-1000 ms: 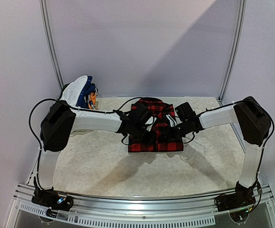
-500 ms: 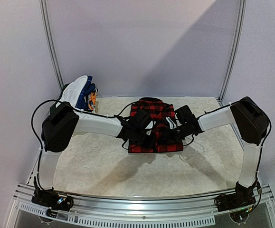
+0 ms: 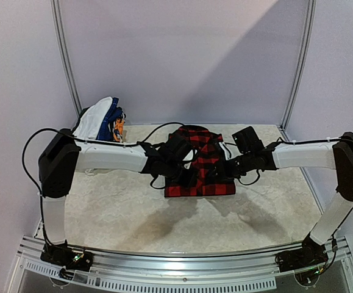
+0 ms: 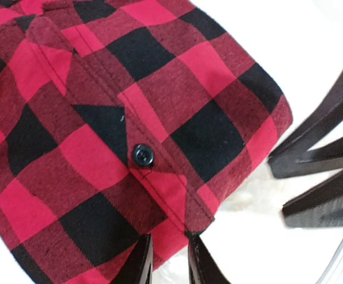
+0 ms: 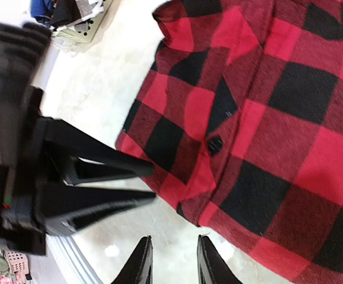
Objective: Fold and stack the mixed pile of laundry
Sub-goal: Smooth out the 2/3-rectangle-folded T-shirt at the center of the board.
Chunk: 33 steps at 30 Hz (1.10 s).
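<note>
The red-and-black plaid shirt (image 3: pixel 202 160) lies folded flat mid-back on the desk (image 3: pixel 121 207), with other laundry (image 3: pixel 102 119) heaped at the back left corner. The left gripper (image 4: pixel 170 248) and right gripper (image 5: pixel 173 245) hover at its near edge, fingers slightly apart, holding nothing.

Top external view high behind the near edge of the table (image 3: pixel 121 207), facing its far edge, whole surface in frame, both wrist views close, looking down from opposite sides, sharing the buttoned placket end of the plaid shirt (image 4: pixel 100 118), mid-table.

No text can be read on anything.
</note>
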Motion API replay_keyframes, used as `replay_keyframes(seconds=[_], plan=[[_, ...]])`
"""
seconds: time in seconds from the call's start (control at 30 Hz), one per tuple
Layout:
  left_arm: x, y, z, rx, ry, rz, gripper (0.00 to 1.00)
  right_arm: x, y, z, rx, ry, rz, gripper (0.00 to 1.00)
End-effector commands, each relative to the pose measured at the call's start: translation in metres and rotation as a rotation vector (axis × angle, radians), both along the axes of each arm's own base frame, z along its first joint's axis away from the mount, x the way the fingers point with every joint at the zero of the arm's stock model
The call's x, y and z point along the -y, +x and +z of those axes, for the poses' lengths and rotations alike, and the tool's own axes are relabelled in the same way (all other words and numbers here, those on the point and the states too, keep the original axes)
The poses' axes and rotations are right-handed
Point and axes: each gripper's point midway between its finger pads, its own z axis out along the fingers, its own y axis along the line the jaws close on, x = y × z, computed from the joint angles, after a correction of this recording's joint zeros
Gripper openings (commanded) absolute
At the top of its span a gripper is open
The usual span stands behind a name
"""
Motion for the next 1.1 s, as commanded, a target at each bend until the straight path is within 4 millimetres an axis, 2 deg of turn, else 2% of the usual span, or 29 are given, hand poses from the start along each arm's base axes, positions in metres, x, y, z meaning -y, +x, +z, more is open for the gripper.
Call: replay_keyframes(seconds=[0.0, 0.17, 0.33, 0.53, 0.63, 0.73, 0.87, 0.97, 1.07], plan=[[-0.011, -0.011, -0.009, -0.008, 0.043, 0.0, 0.22, 0.014, -0.012, -0.023, -0.039, -0.056, -0.027, 0.27], [-0.014, -0.013, -0.032, -0.025, 0.079, -0.008, 0.21, 0.02, -0.015, -0.054, -0.078, -0.11, -0.037, 0.26], [-0.032, -0.014, -0.053, -0.02, 0.139, 0.026, 0.2, 0.035, -0.017, -0.087, -0.124, -0.188, -0.064, 0.26], [-0.056, -0.024, -0.084, -0.04, 0.211, 0.051, 0.2, 0.053, -0.024, -0.107, -0.16, -0.233, -0.092, 0.25], [-0.068, -0.024, -0.089, -0.031, 0.241, 0.072, 0.19, 0.06, -0.032, -0.112, -0.173, -0.254, -0.095, 0.25], [-0.081, -0.026, -0.088, -0.011, 0.275, 0.094, 0.19, 0.067, -0.042, -0.11, -0.187, -0.265, -0.096, 0.26], [-0.096, -0.025, -0.076, 0.025, 0.306, 0.12, 0.19, 0.078, -0.047, -0.097, -0.169, -0.289, -0.119, 0.26], [-0.102, -0.027, -0.064, 0.042, 0.308, 0.127, 0.2, 0.072, -0.049, -0.075, -0.153, -0.228, -0.113, 0.26], [-0.104, -0.029, -0.051, 0.05, 0.293, 0.128, 0.24, 0.053, -0.056, -0.044, -0.121, -0.138, -0.073, 0.27]])
